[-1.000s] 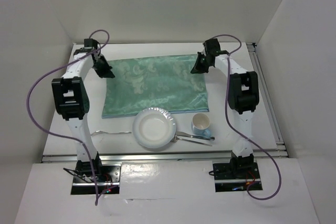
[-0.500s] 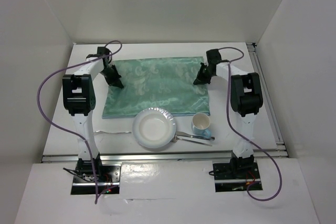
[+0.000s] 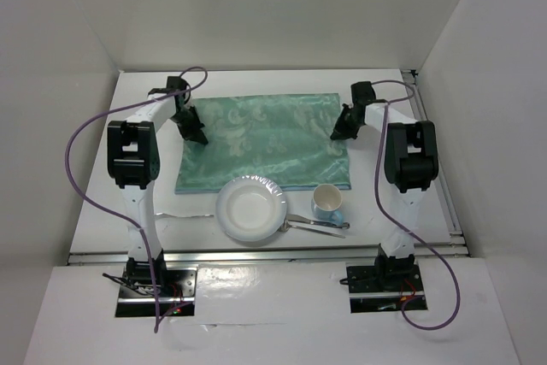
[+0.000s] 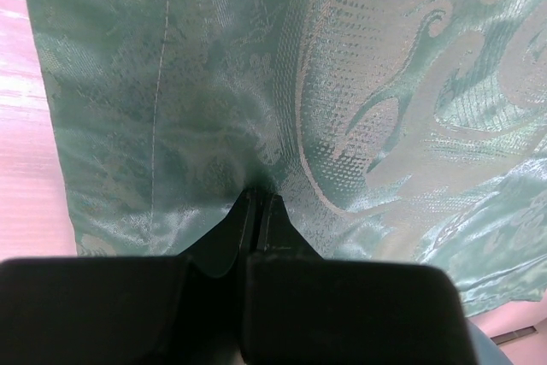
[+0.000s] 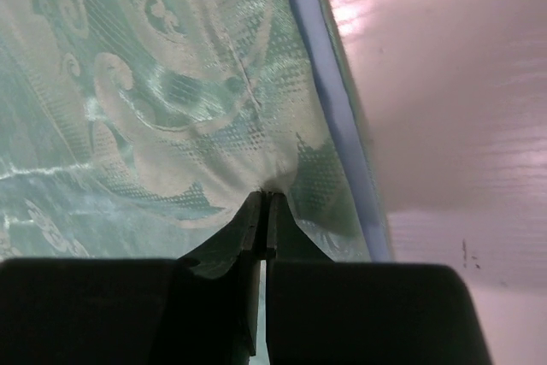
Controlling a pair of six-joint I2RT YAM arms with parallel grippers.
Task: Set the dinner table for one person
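Observation:
A teal-green patterned cloth mat (image 3: 265, 138) lies spread on the white dinner table (image 3: 128, 194), across the middle and back. My left gripper (image 3: 195, 134) is shut on the mat near its left edge, where the cloth (image 4: 342, 83) bunches into the closed tips (image 4: 258, 194). My right gripper (image 3: 340, 132) is shut on the mat near its right edge, and there too the fabric (image 5: 171, 83) puckers at the tips (image 5: 265, 194). Bare table (image 5: 444, 83) shows just right of that edge.
In front of the mat sits a white paper plate (image 3: 249, 209). To its right a light-blue cup (image 3: 327, 201) stands on the table, with metal cutlery (image 3: 316, 224) lying beside it. A fork (image 3: 179, 214) lies left of the plate. White walls close in the table.
Both grippers have moved right and a little nearer, still shut on the mat. The mat has slid right with them.

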